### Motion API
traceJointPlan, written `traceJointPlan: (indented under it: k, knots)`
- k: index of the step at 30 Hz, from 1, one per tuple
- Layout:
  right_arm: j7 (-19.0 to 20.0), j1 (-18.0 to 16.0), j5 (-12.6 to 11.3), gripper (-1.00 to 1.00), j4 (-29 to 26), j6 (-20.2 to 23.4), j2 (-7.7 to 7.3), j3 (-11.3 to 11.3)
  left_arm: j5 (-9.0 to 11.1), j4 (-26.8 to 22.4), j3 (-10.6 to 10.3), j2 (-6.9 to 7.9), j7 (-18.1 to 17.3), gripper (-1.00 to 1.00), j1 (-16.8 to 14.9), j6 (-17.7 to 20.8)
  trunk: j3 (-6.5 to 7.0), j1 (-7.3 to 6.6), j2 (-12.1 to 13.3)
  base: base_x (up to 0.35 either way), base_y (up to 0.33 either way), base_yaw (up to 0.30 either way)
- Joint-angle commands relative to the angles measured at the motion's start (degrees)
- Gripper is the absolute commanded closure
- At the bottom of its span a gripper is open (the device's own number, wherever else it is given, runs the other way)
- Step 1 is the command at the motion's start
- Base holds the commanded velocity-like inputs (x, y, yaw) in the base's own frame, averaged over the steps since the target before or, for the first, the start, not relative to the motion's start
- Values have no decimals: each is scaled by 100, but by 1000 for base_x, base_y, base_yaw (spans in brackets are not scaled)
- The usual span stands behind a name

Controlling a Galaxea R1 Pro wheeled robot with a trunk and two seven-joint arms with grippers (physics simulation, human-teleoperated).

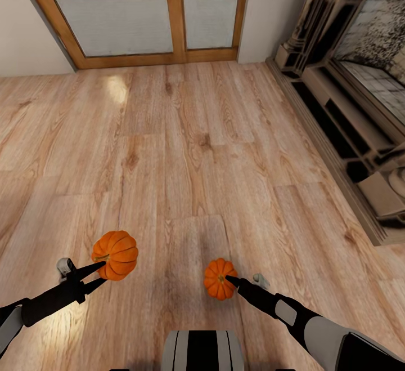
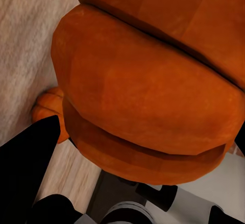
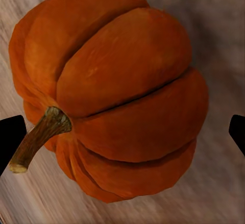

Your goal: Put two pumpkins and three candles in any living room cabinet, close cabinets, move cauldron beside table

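Each gripper, left and right, is clamped on a pumpkin held above the wood floor (light, rigid, smooth-skinned), best squeezed across the ribbed middle.

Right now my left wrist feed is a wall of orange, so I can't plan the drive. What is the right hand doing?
Observer: The right hand has a second pumpkin between its fingers. Whether they pinch it, I can't tell.
Operator: And where's the fireplace?
Observer: The dark fireplace runs along the wall, ahead and to the robot's right, across the wood floor.
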Motion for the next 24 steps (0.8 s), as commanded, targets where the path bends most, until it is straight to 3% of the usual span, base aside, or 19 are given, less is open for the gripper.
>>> traceJointPlan:
  k: [1,24]
  knots:
    - [5,-2,-61,-100,-3,44,-3,29,22,-1,-2,1,4,100,-1,39,-3,-1,-1,0,0,0]
    - [-684,-2,-53,-100,-3,57,3,29,16,-1,-2,-12,4,100,-1,39,-3,-1,-1,-13,0,0]
